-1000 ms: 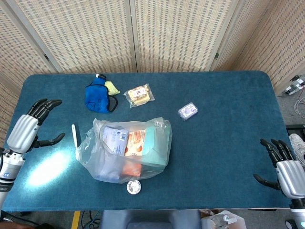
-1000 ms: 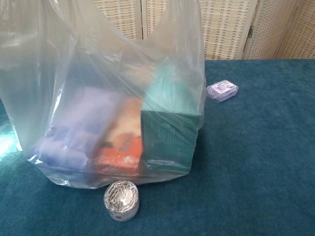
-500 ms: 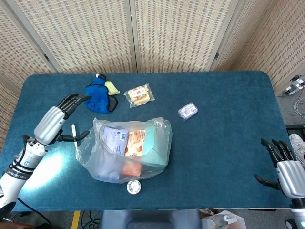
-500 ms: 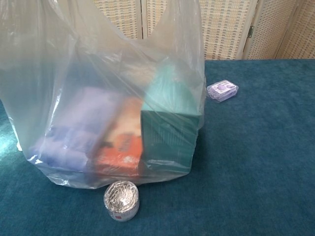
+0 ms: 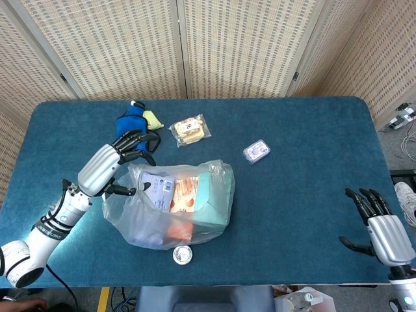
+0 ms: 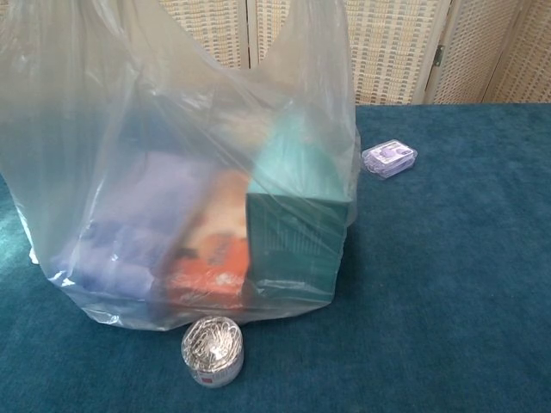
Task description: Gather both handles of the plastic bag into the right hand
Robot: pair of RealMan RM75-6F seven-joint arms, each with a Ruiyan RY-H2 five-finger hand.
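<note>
A clear plastic bag stands near the table's front, holding a teal box, an orange pack and a purple-white pack. Its two handles rise out of the chest view's top; in the head view its top edges are rumpled at the bag's left and right. My left hand hovers over the bag's left edge, fingers spread, holding nothing. At the table's front right corner my right hand is open, far from the bag. Neither hand shows in the chest view.
A round tub of paper clips sits just in front of the bag. Behind it lie a blue pouch, a yellow item, a snack packet and a small clear box. A white stick lies under my left hand.
My left hand has swept right from the table's left edge to the bag's left side. My right hand has shifted slightly. The bag has not moved.
</note>
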